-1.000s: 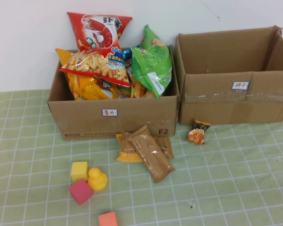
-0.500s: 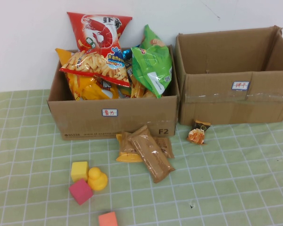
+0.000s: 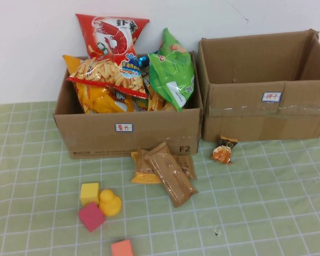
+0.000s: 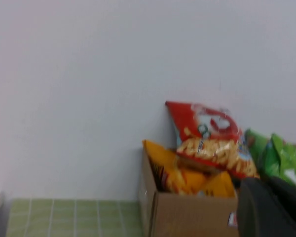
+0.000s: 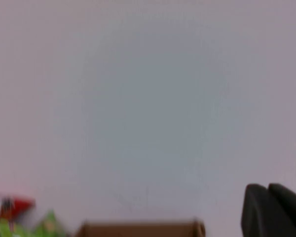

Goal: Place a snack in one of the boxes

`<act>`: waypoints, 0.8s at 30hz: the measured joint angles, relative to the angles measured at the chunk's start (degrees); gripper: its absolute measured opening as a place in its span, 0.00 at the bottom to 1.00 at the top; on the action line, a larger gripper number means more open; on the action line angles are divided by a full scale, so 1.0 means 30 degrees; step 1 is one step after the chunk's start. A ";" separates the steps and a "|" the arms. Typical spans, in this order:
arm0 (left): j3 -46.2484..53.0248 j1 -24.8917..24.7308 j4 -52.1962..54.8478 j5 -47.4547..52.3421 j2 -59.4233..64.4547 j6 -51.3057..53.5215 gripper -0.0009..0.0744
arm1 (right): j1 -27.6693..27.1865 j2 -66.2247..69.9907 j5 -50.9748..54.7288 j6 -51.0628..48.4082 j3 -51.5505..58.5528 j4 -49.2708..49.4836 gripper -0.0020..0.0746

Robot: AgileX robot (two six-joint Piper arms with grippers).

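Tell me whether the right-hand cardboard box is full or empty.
Empty as far as visible: the right box shows only bare cardboard walls inside, its floor hidden, while the left box overflows with snack bags. Neither gripper appears in the high view.

Snack packets [image 3: 168,170] lie before the left box [image 3: 129,130].

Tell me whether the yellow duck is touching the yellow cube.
Touching. The high view shows the yellow duck pressed against the yellow cube with no cloth visible between them. Neither the left hand nor the right hand appears in that view.
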 joint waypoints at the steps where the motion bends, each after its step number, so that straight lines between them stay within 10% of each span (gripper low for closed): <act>1: -0.0791 0.0000 0.0086 0.1053 0.0123 0.0231 0.01 | 0.0000 0.0687 0.1044 -0.0229 -0.0470 -0.0045 0.02; 12: -0.4852 0.0000 -0.1876 1.2469 0.6711 0.5646 0.01 | 0.0000 0.9920 1.0408 -0.1140 -0.1732 0.0627 0.02; 24: -0.5011 0.0000 -1.1161 1.0656 1.4169 1.1284 0.01 | 0.0000 1.3338 1.0811 -0.7466 -0.1732 0.6490 0.02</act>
